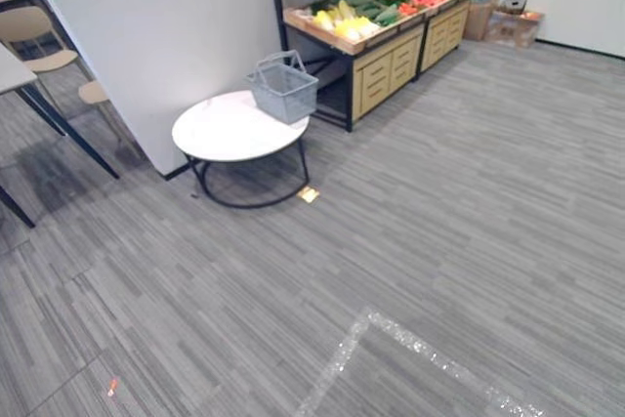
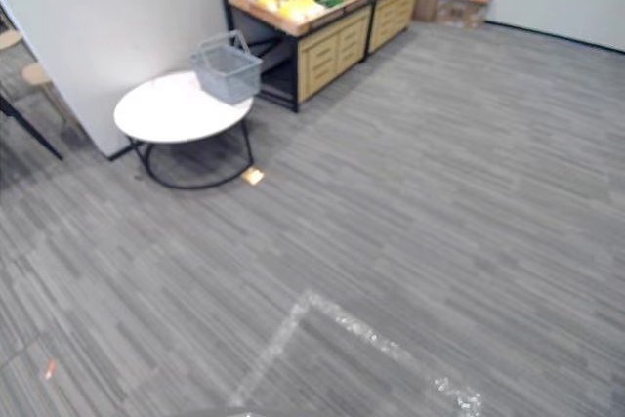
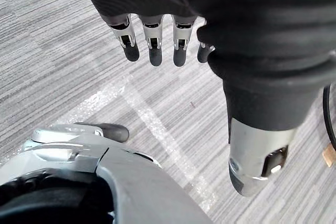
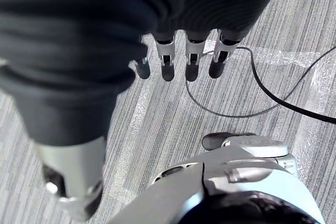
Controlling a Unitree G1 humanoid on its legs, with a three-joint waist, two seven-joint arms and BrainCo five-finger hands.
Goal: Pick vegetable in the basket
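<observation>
The left robot hand (image 3: pixel 155 40) and right robot hand (image 4: pixel 167 59) hang open, empty. The basket (image 1: pixel 283 90) sits on the bench (image 1: pixel 220 134) edge nearest the vegetables (image 1: pixel 356 19), probably for easy filling.

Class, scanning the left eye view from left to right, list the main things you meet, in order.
Chair → grey basket → vegetable stand → cardboard boxes.

Left hand (image 3: pixel 156 40): fingers straight, hanging downward in a row, left thumb (image 3: pixel 257 156) set apart, nothing held. Right hand (image 4: pixel 168 59): same posture, fingers extended downward, right thumb (image 4: pixel 73 182) clear of them, empty. Both wrists under dark ribbed covers (image 3: pixel 236 24).
</observation>
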